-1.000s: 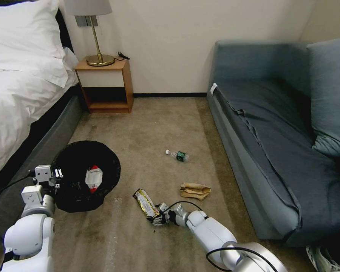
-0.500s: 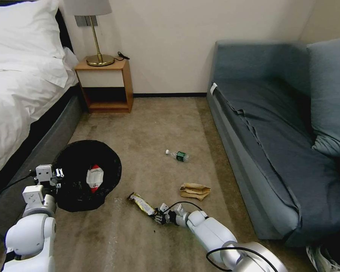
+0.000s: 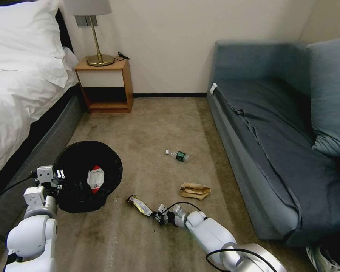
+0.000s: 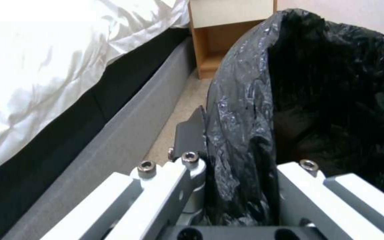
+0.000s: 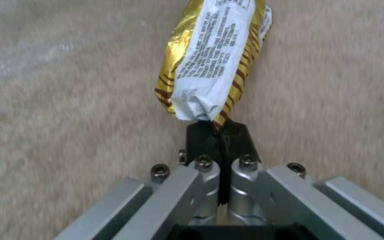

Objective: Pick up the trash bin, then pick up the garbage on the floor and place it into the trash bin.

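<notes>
Bin (image 3: 88, 175): round, black bag over the rim, held up off the carpet near the bed side, mouth tilted up.
Packet (image 3: 95, 178): red and white, lying inside the bin.
Wrapper (image 3: 139, 204): gold with brown stripes, white printed panel, pinched at one end, near the carpet, just right of the bin.
Paper bag (image 3: 194, 190): brown, crumpled, flat on the carpet, mid-floor.
Bottle (image 3: 178, 155): clear, green label, on its side, beyond the paper bag.

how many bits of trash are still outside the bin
3. The gold bar wrapper is pinched in the right gripper; the brown paper bag and small bottle lie on the carpet. A red-and-white packet sits inside the trash bin.
</notes>
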Tool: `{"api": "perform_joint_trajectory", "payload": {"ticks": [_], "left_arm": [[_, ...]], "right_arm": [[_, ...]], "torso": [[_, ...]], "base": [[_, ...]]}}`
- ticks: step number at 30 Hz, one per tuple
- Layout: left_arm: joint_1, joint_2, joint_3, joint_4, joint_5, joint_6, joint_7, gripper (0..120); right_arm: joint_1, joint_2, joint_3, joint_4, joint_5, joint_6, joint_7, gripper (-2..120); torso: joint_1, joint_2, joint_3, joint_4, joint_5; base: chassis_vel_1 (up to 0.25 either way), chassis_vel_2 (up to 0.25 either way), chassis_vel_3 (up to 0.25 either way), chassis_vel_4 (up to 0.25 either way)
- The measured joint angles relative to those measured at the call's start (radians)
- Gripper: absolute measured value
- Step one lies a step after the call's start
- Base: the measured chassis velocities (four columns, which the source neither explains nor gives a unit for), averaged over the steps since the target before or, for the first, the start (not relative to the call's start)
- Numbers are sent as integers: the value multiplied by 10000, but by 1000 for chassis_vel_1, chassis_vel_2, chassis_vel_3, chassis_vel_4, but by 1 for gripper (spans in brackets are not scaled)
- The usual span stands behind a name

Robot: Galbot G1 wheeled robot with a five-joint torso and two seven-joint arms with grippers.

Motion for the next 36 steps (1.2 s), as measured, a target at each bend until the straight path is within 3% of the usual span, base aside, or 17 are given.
{"api": "perform_joint_trajectory", "payload": {"ticks": [4,11,24,30,36], "left_arm": [[47,3,-9,-9,-7,1,-9,5],[106,148,35,48,-33,76,-139,5],[-106,35,155,495,-93,-23,-134,5],[-187,-42,225,828,-23,-215,-109,5],[-161,-51,267,1083,-18,-331,-80,5]], "right_arm": [[-10,-86,-27,282,11,31,-27,0],[-125,-929,-55,1274,104,14,110,0],[236,-1643,1716,2460,-219,122,112,0],[556,-2000,2458,2862,68,89,105,0],[489,-2953,1859,4873,1281,-511,368,0]], "torso": [[0,0,0,3,2],[0,0,0,-2,1],[0,0,0,-1,1],[0,0,1,0,0],[0,0,0,-1,1]], "base": [[0,0,0,0],[0,0,0,0],[0,0,0,0],[0,0,0,0],[0,0,0,0]]}}
